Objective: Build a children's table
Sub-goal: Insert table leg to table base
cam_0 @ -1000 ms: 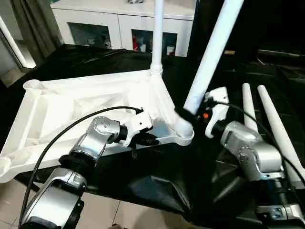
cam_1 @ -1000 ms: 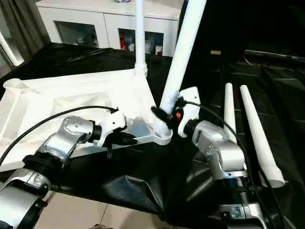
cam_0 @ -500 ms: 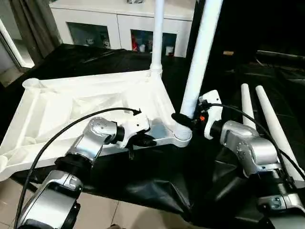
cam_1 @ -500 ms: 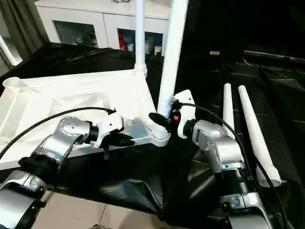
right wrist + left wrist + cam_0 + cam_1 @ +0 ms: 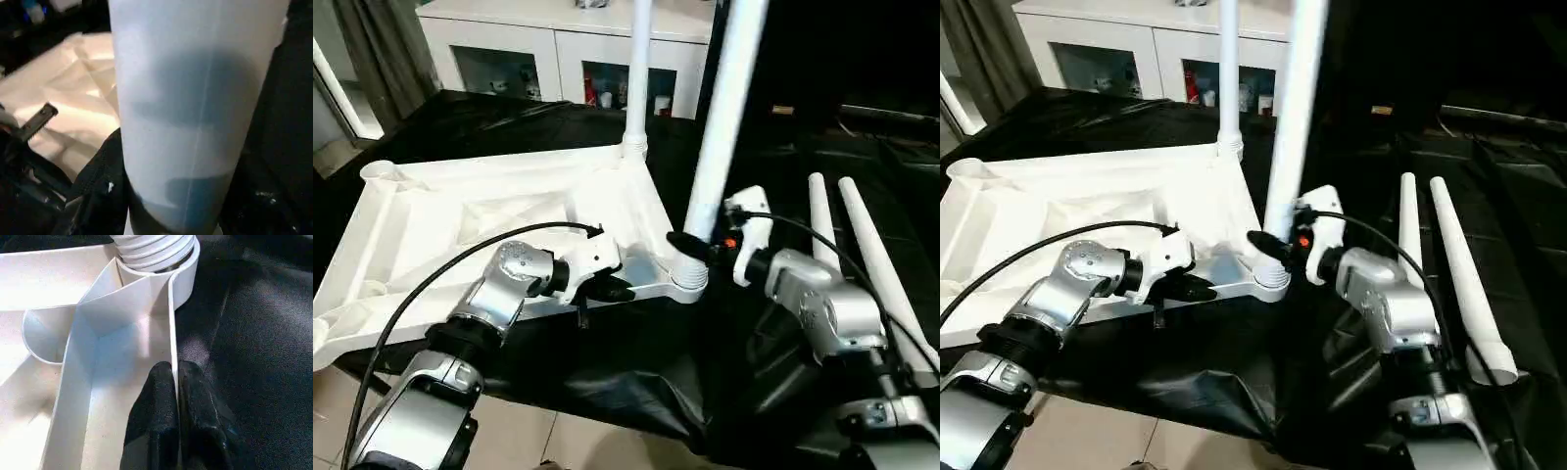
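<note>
The white table top (image 5: 489, 211) lies upside down on a black cloth, ribs facing up. One leg (image 5: 636, 78) stands upright in its far right corner socket. A second leg (image 5: 724, 108) rises nearly upright from the near right corner socket (image 5: 688, 276). My right gripper (image 5: 700, 243) is shut on this leg just above the socket, and the leg (image 5: 195, 98) looms close in the right wrist view. My left gripper (image 5: 607, 289) is shut on the top's near rim (image 5: 172, 323), pinching the thin wall between both fingers (image 5: 156, 401). Two loose legs (image 5: 822, 225) (image 5: 881, 264) lie on the cloth at the right.
A white cabinet with glass doors (image 5: 558, 49) stands behind the table. A grey curtain (image 5: 382, 49) hangs at the back left. The black cloth (image 5: 636, 372) drapes over the front edge, with tiled floor below.
The held leg has swung from leaning right to nearly upright, its lower end now seated in the near right socket. My left gripper has kept its hold on the rim.
</note>
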Available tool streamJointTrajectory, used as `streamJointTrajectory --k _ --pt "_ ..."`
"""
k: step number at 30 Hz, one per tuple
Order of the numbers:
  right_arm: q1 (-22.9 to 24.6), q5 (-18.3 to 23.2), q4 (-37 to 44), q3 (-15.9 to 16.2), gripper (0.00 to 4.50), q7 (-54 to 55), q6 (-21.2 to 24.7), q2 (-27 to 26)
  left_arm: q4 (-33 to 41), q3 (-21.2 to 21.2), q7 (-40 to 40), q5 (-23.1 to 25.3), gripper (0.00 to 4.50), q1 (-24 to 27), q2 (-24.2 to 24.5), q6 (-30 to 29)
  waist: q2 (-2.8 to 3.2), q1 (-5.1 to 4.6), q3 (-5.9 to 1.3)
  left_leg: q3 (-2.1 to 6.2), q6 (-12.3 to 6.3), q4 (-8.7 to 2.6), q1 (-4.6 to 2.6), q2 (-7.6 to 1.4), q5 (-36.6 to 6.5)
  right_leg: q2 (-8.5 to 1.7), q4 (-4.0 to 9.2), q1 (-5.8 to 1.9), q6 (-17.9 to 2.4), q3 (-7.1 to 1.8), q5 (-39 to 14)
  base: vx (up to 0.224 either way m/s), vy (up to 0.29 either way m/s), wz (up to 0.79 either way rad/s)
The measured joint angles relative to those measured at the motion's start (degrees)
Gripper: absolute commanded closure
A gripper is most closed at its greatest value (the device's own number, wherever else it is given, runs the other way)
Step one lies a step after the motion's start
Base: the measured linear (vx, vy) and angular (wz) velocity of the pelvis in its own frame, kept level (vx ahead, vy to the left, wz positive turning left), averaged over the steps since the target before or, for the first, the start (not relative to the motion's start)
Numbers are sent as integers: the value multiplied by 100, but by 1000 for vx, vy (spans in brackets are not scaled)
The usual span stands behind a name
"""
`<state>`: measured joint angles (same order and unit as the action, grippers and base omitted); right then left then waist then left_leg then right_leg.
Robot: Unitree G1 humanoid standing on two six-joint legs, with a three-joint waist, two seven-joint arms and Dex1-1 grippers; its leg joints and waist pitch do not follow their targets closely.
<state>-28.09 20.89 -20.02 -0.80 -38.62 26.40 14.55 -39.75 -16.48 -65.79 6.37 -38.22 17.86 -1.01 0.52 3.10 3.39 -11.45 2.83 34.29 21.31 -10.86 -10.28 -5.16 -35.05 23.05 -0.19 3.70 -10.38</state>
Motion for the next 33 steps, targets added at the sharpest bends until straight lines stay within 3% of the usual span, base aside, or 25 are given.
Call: streamJointTrajectory --k 7,14,22,33 --pt "521 199 165 -326 259 126 -553 -268 -33 -19 30 4 450 3 -30 29 21 31 -16 1 0 -2 -3 0 0 0 3 -5 0 1 0 0 0 0" --pt "969 162 298 -320 259 357 -1300 -531 -258 -16 100 -3 450 -44 -60 198 58 29 -39 2 1 -4 -15 1 -1 0 4 -16 1 2 -1 0 0 0" --pt "1207 -275 581 -25 259 524 -1743 -546 -454 -22 90 -11 450 -94 -99 352 97 30 -62 4 2 -11 -15 2 -1 0 8 -17 2 3 -2 0 0 0" --pt "1190 -726 693 341 260 507 -1934 -365 -508 -24 108 7 450 -110 -89 421 64 23 -66 5 2 -15 -17 2 -1 0 8 -17 25 3 -15 0 0 0"
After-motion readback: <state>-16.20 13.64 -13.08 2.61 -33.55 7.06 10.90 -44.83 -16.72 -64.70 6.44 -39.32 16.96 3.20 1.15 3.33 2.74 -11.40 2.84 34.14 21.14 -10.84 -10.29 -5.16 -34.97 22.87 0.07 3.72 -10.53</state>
